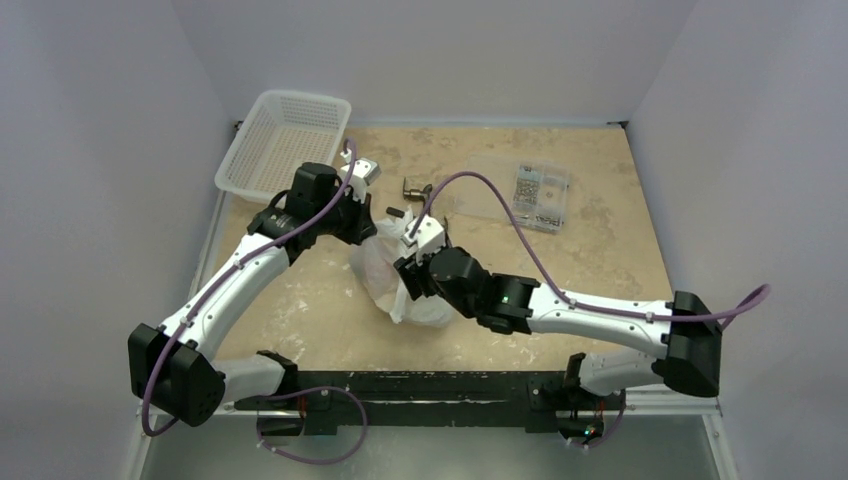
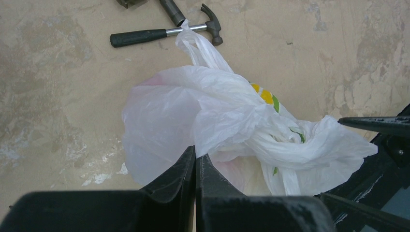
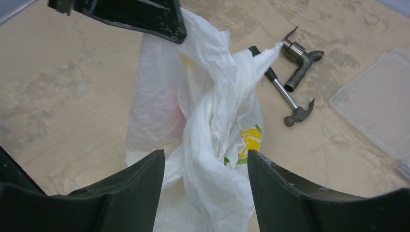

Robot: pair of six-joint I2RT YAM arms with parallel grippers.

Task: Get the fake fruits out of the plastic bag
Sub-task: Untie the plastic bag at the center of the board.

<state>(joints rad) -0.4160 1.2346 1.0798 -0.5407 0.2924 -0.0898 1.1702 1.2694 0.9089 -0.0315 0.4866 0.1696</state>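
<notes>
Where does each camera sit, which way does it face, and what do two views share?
Top external: above and behind, looking down at the table; left arm, right arm show.
Left wrist: looks past the left gripper, shut on the plastic bag.
Right wrist: looks down through the open right gripper at the bag.
Shared: both wrist views show bag and hammer.
</notes>
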